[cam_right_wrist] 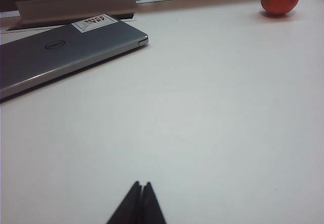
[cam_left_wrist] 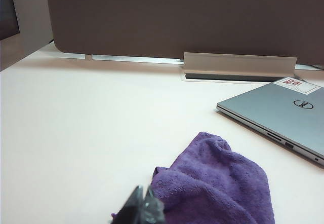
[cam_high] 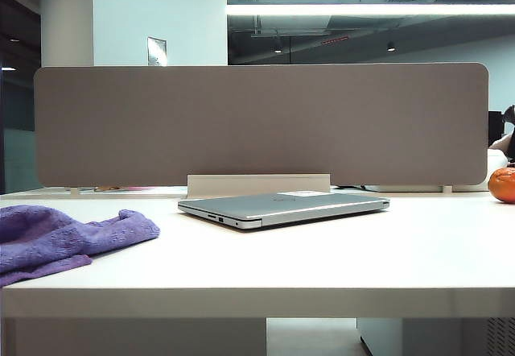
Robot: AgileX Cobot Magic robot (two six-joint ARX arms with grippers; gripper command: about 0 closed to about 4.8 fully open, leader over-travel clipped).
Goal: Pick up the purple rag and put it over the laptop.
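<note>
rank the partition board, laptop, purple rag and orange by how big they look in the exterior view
1. partition board
2. laptop and purple rag: look alike, and the frame edge cuts off the rag, so unranked
3. orange, also partly cut off

Neither gripper appears in this view.

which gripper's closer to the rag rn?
Left. The left gripper, shut, is held well above the table, short of the rag. The right gripper, also shut, is over bare table past the laptop; no rag in its view.
</note>
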